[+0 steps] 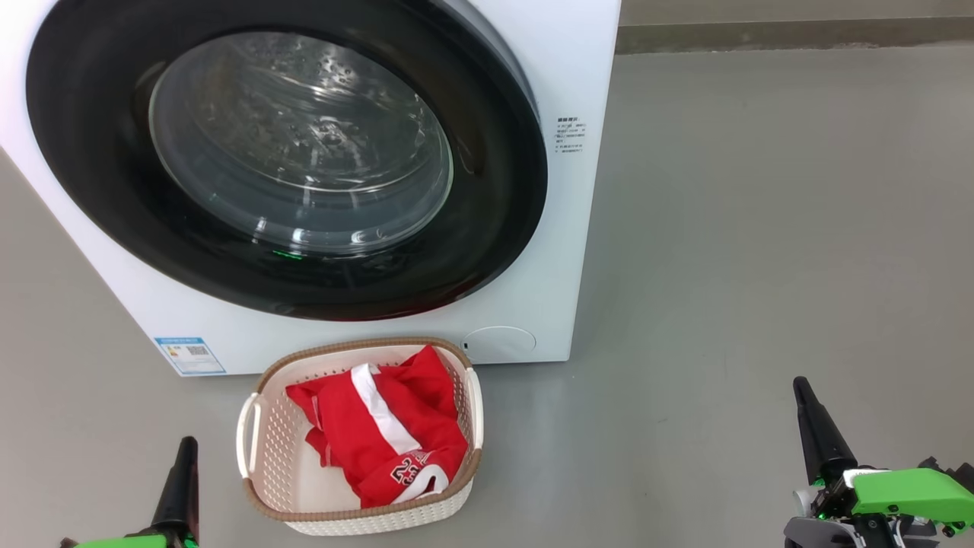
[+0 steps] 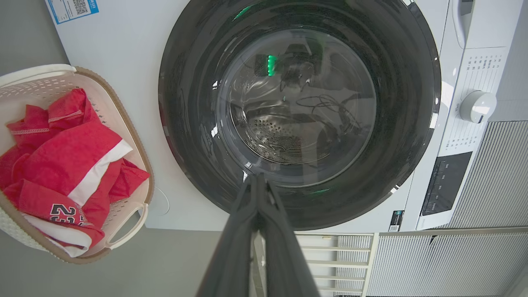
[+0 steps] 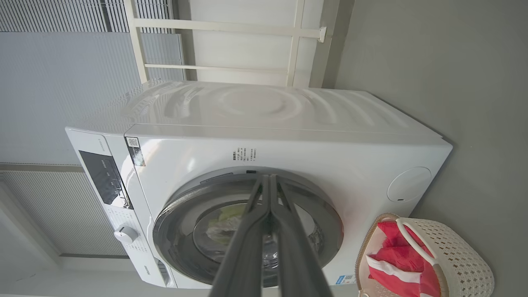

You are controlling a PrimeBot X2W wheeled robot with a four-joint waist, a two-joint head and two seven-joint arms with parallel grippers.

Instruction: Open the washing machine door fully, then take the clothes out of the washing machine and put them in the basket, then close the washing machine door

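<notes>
Both are sitting pinched shut and empty: left pincer [image 2: 258,178], right pincer [image 3: 270,178]. The clothes [image 1: 380,430] are lying in the basket [image 1: 380,524] just beside the left pincer; the washing machine door [image 1: 300,144] ahead is looking closed. Swinging that arm inward, you're risking tipping the basket.

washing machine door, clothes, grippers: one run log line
door closed | clothes in basket | left gripper shut | right gripper shut

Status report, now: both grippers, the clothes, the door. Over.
Left gripper shut, empty. Right gripper shut, empty. Clothes in the basket. Washing machine door looks closed; nothing seen in the way.
</notes>
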